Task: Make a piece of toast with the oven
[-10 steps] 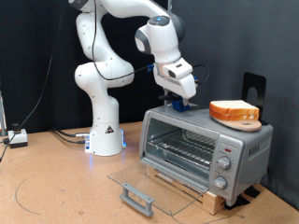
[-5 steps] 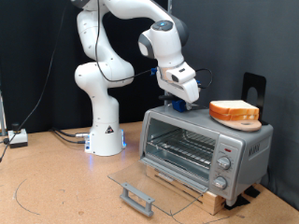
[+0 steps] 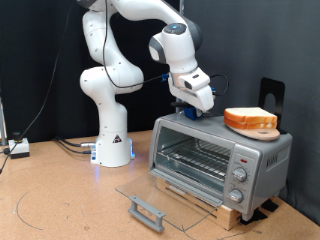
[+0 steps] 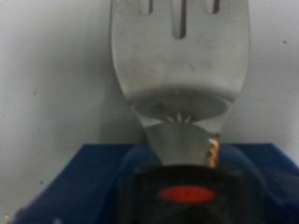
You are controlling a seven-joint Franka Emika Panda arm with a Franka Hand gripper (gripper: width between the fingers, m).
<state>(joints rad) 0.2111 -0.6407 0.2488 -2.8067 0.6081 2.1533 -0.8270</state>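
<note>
Exterior view: the oven (image 3: 215,160) sits on a wooden board (image 3: 205,203) on the counter (image 3: 60,200), toward the exterior view's right; its glass door (image 3: 155,195) is folded fully down and lies flat in front, grey bar handle (image 3: 146,211) at the near edge; wire rack (image 3: 195,158) visible inside, nothing on it that I can make out; round knobs (image 3: 238,180) stacked on the right panel; two stacked orange-crusted bread slices rest on a round tan board (image 3: 262,131) on the oven roof, right side; cannot tell from this view whether either is the task's piece of toast or the similar one; the white arm (image 3: 105,75) stands on its base at the exterior view's left and reaches over; the hand (image 3: 192,108) is down at the left rear of the oven roof, its blue (image 3: 193,116) fingers around the spatula's handle there, well apart from the slices; a black upright panel (image 3: 271,96) stands behind the oven.

Wrist view: a flat metal spatula blade (image 4: 180,56) with slots near its far end runs away from the camera over a pale surface; its narrow neck goes into a dark handle with a red mark (image 4: 187,194), between the hand's blue fingers (image 4: 93,173); cannot tell from this view whether the hand is clenched or released; no bread in this view.
</note>
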